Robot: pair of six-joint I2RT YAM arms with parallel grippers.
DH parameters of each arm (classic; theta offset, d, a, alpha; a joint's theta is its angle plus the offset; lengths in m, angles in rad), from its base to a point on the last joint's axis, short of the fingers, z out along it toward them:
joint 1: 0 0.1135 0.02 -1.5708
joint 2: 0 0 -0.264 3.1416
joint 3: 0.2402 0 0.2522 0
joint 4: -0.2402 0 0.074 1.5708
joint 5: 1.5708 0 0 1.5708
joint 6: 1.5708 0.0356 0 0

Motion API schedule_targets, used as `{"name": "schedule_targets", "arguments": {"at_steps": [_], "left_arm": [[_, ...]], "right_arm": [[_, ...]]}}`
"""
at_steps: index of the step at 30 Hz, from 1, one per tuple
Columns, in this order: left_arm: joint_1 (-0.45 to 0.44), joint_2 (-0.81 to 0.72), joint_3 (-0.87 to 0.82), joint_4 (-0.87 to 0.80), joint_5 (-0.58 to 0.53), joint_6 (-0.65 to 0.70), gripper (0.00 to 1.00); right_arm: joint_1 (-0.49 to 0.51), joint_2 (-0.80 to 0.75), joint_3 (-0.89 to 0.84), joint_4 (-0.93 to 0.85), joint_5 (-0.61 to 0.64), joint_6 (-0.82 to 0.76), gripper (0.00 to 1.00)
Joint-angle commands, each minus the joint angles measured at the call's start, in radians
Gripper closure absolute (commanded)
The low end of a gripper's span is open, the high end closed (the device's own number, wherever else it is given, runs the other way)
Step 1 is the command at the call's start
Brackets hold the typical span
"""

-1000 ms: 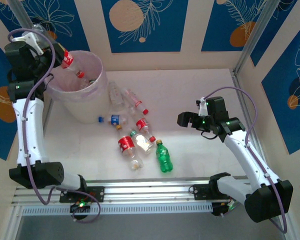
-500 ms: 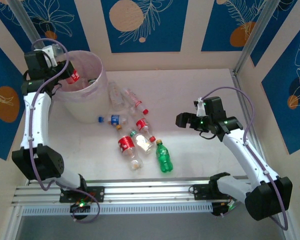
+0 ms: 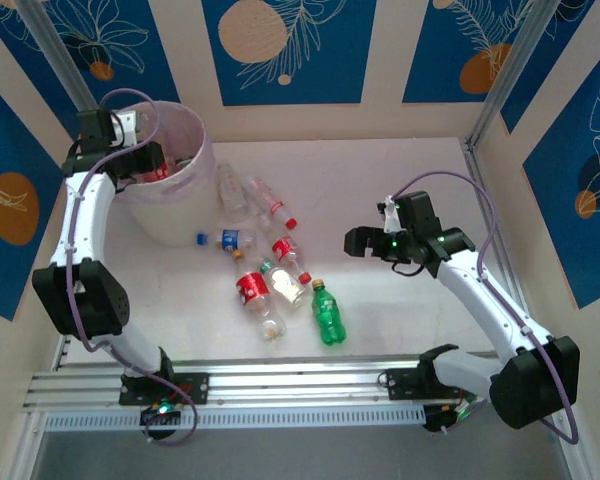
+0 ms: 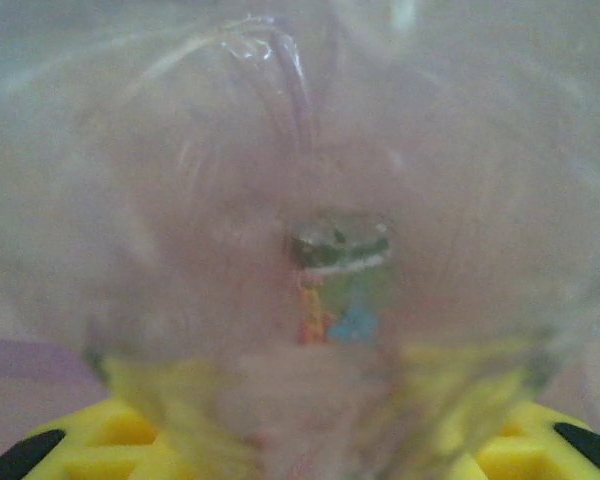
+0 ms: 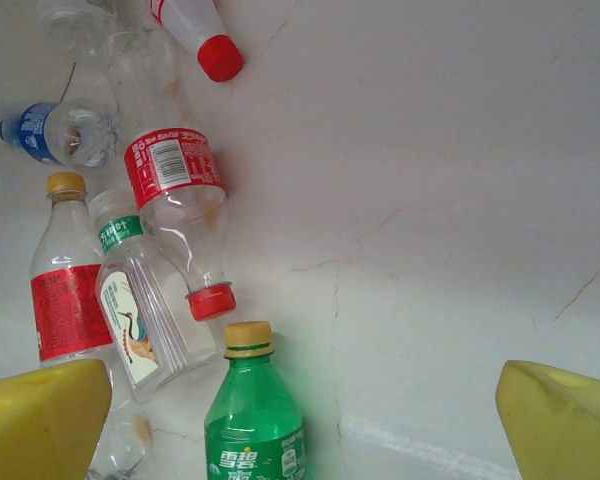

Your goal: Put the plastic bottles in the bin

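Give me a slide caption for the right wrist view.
Open right gripper above the table, facing a green bottle, red-labelled bottles and a blue-labelled bottle.

White tabletop (image 3: pixel 380 170), pale, with thin brownish veins (image 5: pixel 405 213) in the right wrist view; possibly a marble-effect surface. Walls (image 3: pixel 382 60) cream, set with blue panels (image 3: pixel 285 70) bearing white leaf outlines and peach-orange discs (image 3: pixel 252 30). Grey metal post (image 3: pixel 505 70) in far right corner. Ribbed aluminium rail (image 3: pixel 300 372) along near edge.
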Motion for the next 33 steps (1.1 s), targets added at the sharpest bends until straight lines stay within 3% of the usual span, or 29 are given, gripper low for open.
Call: {"name": "schedule_targets", "arguments": {"at_steps": [1,8,11,17,19,26,33], "left_arm": [[-0.023,0.03,-0.012,-0.01,0.057,0.022,1.0],[-0.049,0.091,-0.023,-0.005,0.056,0.001,0.98],[-0.049,0.107,-0.022,-0.002,0.061,-0.005,0.82],[-0.05,0.104,-0.032,0.0,0.067,-0.002,0.4],[-0.05,0.1,-0.03,-0.004,0.067,0.001,0.31],[-0.05,0.075,-0.023,-0.011,0.065,0.005,0.12],[-0.05,0.036,0.011,-0.032,0.073,0.002,0.04]], "right_arm": [[0.01,0.007,0.032,0.001,0.009,0.012,0.01],[0.031,0.023,0.05,-0.012,0.036,0.012,0.01],[0.034,0.02,0.051,-0.019,0.046,0.009,0.01],[0.036,0.011,0.032,-0.017,0.05,0.016,0.01],[0.036,0.009,0.029,-0.016,0.048,0.018,0.01],[0.038,0.008,0.032,-0.016,0.048,0.018,0.01],[0.043,0.001,0.043,-0.046,0.057,0.018,0.01]]}}
